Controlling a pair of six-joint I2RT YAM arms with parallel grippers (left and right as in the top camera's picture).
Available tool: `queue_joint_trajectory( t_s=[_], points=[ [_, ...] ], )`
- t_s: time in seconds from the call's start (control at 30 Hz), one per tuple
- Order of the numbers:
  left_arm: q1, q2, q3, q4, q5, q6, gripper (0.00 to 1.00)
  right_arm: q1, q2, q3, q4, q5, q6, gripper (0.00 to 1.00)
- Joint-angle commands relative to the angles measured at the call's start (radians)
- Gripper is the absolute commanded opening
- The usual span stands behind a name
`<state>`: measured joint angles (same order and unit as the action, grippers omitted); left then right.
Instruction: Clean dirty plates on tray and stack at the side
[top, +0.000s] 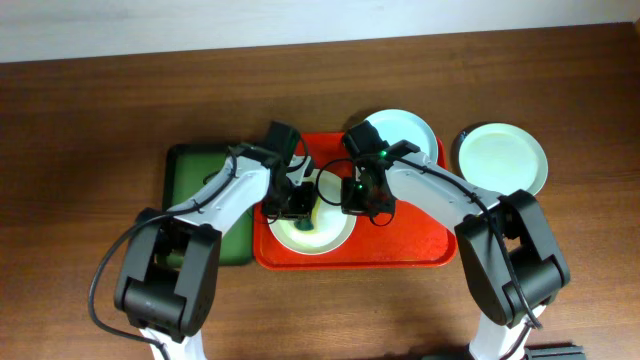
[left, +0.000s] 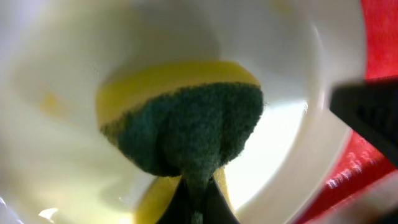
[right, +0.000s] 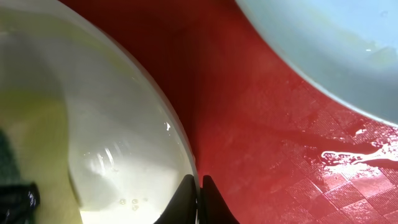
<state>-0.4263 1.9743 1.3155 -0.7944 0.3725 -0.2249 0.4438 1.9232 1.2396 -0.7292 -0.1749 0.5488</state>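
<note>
On the red tray a pale plate lies at the front left. My left gripper is shut on a green and yellow sponge, which presses into that plate; a faint yellow smear shows on it. My right gripper is shut on the same plate's rim, one finger inside the plate and one over the tray. A second plate lies at the tray's back right and also shows in the right wrist view.
A third pale plate sits on the wooden table to the right of the tray. A dark green tray lies to the left, under my left arm. A film of water glistens on the red tray. The right gripper's black finger shows in the left wrist view.
</note>
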Motion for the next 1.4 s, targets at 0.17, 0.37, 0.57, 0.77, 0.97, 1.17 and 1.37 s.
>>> queue_joint_trajectory(
  t_s=[0.17,0.37,0.57,0.77,0.97,1.17,1.37],
  points=[
    [0.084,-0.005,0.297,-0.290,-0.153,0.039,0.00,0.000,-0.004,-0.013,0.005,0.011,0.002,0.04],
    [0.042,-0.003,-0.007,-0.019,-0.153,0.027,0.00,0.000,-0.004,-0.013,0.005,0.011,0.002,0.04],
    [0.041,-0.003,-0.103,0.065,0.174,0.048,0.00,0.001,-0.004,-0.013,0.005,0.011,0.002,0.04],
    [0.071,-0.023,0.004,0.063,0.296,0.062,0.00,0.001,-0.004,-0.013,0.003,0.011,0.002,0.04],
    [0.087,-0.079,0.107,-0.092,-0.076,0.053,0.00,0.001,-0.004,-0.013,0.004,0.011,0.002,0.04],
    [0.087,-0.076,-0.005,-0.020,-0.108,0.053,0.00,0.001,-0.004,-0.013,0.004,0.014,0.002,0.04],
    [0.087,-0.074,-0.147,0.119,-0.110,-0.014,0.00,0.012,-0.003,-0.013,0.006,0.014,0.002,0.04]
  ],
)
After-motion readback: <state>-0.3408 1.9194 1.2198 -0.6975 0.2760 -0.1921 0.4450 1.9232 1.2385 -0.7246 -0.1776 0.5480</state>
